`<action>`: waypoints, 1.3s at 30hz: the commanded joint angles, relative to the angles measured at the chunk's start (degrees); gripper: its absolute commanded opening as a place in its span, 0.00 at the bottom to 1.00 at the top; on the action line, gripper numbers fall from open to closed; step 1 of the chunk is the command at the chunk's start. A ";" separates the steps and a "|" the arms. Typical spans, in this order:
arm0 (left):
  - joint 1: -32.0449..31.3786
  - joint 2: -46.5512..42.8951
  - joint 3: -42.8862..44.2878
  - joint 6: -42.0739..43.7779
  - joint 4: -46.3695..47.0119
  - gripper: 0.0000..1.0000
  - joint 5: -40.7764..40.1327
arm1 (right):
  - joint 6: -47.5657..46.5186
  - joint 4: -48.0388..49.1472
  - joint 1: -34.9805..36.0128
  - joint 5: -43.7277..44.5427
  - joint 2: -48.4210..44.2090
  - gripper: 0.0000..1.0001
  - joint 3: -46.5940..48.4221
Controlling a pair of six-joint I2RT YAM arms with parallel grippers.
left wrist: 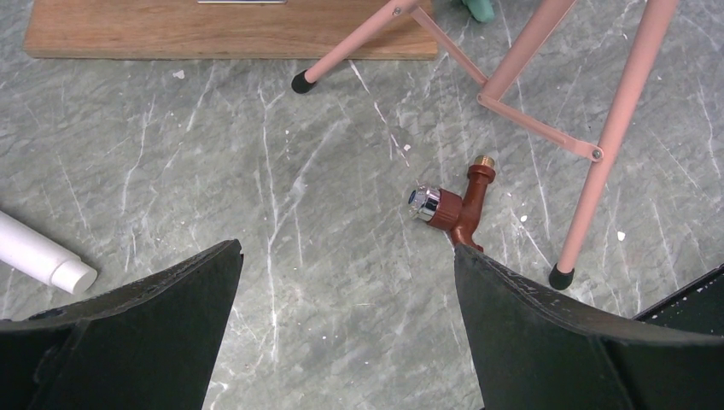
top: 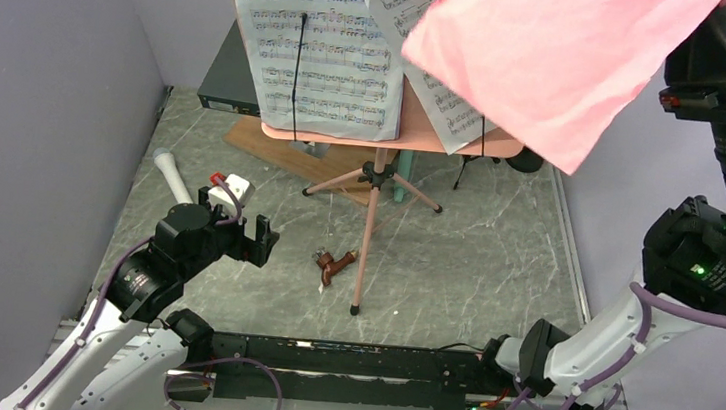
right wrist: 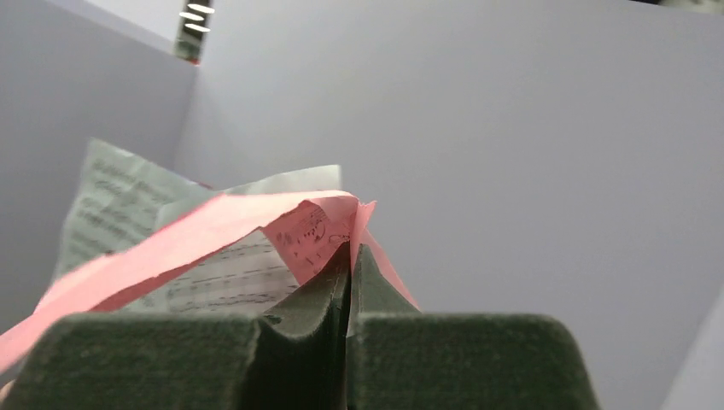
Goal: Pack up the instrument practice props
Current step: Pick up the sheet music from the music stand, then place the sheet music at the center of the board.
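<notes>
The pink music desk [top: 396, 130] stands on its pink tripod legs [top: 369, 228] at mid table, with white sheet-music pages [top: 319, 50] leaning on it. High at the right, my right gripper [right wrist: 352, 249] is shut on a corner of the pink sheet-music page [right wrist: 196, 232], which hangs lifted in front of the desk [top: 554, 53]. White pages [right wrist: 226, 280] show behind it. My left gripper [left wrist: 347, 248] hovers open over bare table, left of the tripod legs [left wrist: 598, 162]. A white microphone [top: 171, 175] lies at the far left, its end showing in the left wrist view [left wrist: 47, 260].
A small brown tap [left wrist: 457, 205] lies just beyond my left gripper's right finger. A wooden board [top: 279, 149] and a dark grey metal box [top: 228, 82] sit behind the stand. Something black [top: 524, 161] rests at the back right. Grey walls close in on both sides.
</notes>
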 commanded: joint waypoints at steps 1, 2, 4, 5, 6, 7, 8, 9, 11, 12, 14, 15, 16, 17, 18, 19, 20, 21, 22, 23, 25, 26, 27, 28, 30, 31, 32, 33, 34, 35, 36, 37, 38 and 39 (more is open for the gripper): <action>0.30 -0.35 0.48 0.91 0.10 0.99 2.28 | -6.56 -9.63 -2.54 9.38 -0.78 0.00 -4.29; 0.31 -0.41 0.48 0.91 0.13 1.00 2.39 | -7.51 -10.55 -3.08 10.58 -1.22 0.00 -5.71; 0.30 -0.50 0.48 0.96 0.22 0.99 2.49 | -9.08 -11.88 -4.15 12.98 -1.98 0.00 -8.76; 0.32 -0.54 0.48 0.99 0.22 0.99 2.57 | -9.69 -12.01 -4.70 14.19 -2.70 0.00 -10.87; 0.26 -0.56 0.48 1.00 0.23 1.00 2.58 | -9.86 -11.31 -5.33 15.19 -3.61 0.00 -13.73; 0.30 -0.59 0.48 1.02 0.23 0.99 2.67 | -10.30 -10.88 -5.91 16.08 -4.54 0.00 -16.72; 0.30 -0.58 0.48 1.00 0.20 1.00 2.73 | -10.72 -10.74 -6.35 17.38 -5.61 0.00 -19.61; 0.33 -0.60 0.52 1.00 0.22 0.99 2.83 | -10.80 -10.11 -6.82 18.40 -6.63 0.00 -23.03; 0.26 -0.55 0.52 1.00 0.22 1.00 3.01 | -11.32 -8.16 -8.09 19.90 -9.51 0.00 -30.44; 0.34 -0.55 0.48 1.04 0.27 0.99 3.16 | -11.59 -5.99 -8.50 20.36 -11.45 0.00 -36.59; 0.34 -0.62 0.48 1.08 0.31 0.99 3.28 | -12.48 -4.03 -9.15 20.74 -14.49 0.00 -43.28; 0.31 -0.55 0.48 1.08 0.31 0.99 3.29 | -12.97 -3.79 -9.30 20.72 -15.64 0.00 -45.92; 0.31 -0.49 0.48 1.08 0.31 0.99 3.29 | -13.82 -3.92 -9.40 20.68 -16.84 0.00 -48.32; 0.35 -0.47 0.53 1.14 0.31 0.99 3.29 | -14.46 -3.81 -9.48 20.55 -17.79 0.00 -51.17; 0.31 -0.45 0.56 1.17 0.31 0.99 3.29 | -15.06 -4.01 -9.50 20.45 -18.82 0.00 -53.76; 0.32 -0.46 0.56 1.17 0.31 0.99 3.29 | -15.88 -4.35 -9.58 20.22 -19.77 0.00 -56.93; 0.31 -0.61 0.52 1.17 0.31 1.00 3.29 | -16.62 -4.60 -9.70 19.90 -20.69 0.00 -60.23; 0.35 -0.67 0.56 1.17 0.31 0.99 3.29 | -17.25 -4.77 -9.94 19.34 -21.63 0.00 -63.80; 0.36 -0.82 0.56 1.14 0.31 0.99 3.29 | -18.42 -4.90 -10.16 18.38 -22.73 0.00 -67.89; 0.31 -0.88 0.52 1.10 0.38 0.99 3.29 | -19.87 -5.44 -10.20 17.10 -23.08 0.00 -71.57; 0.31 -1.04 0.49 1.10 0.40 1.00 3.29 | -21.07 -6.72 -10.29 13.84 -22.67 0.00 -79.50; 0.31 -1.09 0.48 1.10 0.40 1.00 3.29 | -22.14 -7.38 -10.29 11.35 -21.69 0.00 -82.94; 0.31 -1.07 0.48 1.16 0.45 0.99 3.29 | -22.57 -7.81 -10.29 9.59 -20.22 0.00 -86.16; 0.31 -0.92 0.48 1.17 0.48 0.99 3.29 | -23.03 -8.10 -10.29 8.19 -18.52 0.00 -88.75; 0.32 -0.77 0.54 1.17 0.42 0.99 3.29 | -24.92 -9.06 -10.05 6.22 -13.87 0.00 -92.26; 0.31 -0.57 0.56 1.17 0.36 0.99 3.29 | -25.78 -9.30 -10.03 5.94 -11.35 0.00 -93.31; 0.33 -0.55 0.56 1.13 0.28 0.99 3.29 | -27.10 -10.11 -10.03 6.05 -8.97 0.00 -93.72; 0.31 -0.53 0.65 1.09 0.23 0.99 3.29 | -28.36 -11.00 -10.03 6.22 -7.06 0.00 -93.85; 0.35 -0.59 0.61 1.09 0.23 0.99 3.29 | -29.67 -11.64 -9.96 6.24 -5.12 0.00 -93.94; 0.31 -0.71 0.57 1.08 0.24 0.99 3.29 | -31.15 -12.41 -9.80 6.51 -3.55 0.00 -93.82; 0.35 -0.83 0.56 1.08 0.30 1.00 3.29 | -32.54 -13.14 -9.69 7.03 -1.99 0.00 -93.73; 0.37 -0.88 0.56 1.13 0.31 1.00 3.29 | -33.67 -13.89 -9.68 7.07 -0.72 0.00 -93.59; 0.39 -0.86 0.56 1.09 0.31 1.00 3.29 | -34.83 -14.88 -9.68 6.55 0.33 0.00 -93.39; 0.40 -0.82 0.56 1.09 0.31 0.99 3.29 | -35.68 -15.81 -9.68 5.63 1.06 0.00 -93.40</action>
